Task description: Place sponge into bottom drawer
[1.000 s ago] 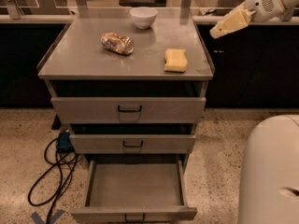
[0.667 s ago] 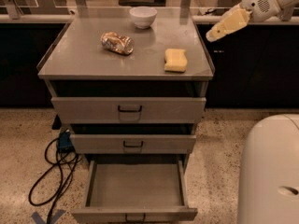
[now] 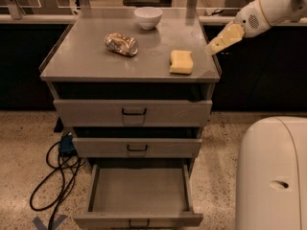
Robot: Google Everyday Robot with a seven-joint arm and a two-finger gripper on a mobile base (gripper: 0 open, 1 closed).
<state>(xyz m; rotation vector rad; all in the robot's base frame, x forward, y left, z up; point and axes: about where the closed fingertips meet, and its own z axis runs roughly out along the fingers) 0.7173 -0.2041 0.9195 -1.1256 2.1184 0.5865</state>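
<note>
The sponge (image 3: 181, 62) lies ungrasped on the surface (image 3: 86, 56); the bottom drawer (image 3: 139, 195) stands open. The gripper (image 3: 214, 45), open, hovers nearby.

I see the sponge (image 3: 181, 62) lying on the surface (image 3: 81, 56), near its front right corner. The can (image 3: 121, 44) lies to its left, and the bowl (image 3: 147, 17) stands behind both at the back edge. My gripper (image 3: 220, 40) hangs right of the sponge, at the surface's right edge, apart from it. Below, the bottom drawer (image 3: 139, 193) juts out in front of the two drawers above it, with a cable (image 3: 50, 188) on the floor to its left.
</note>
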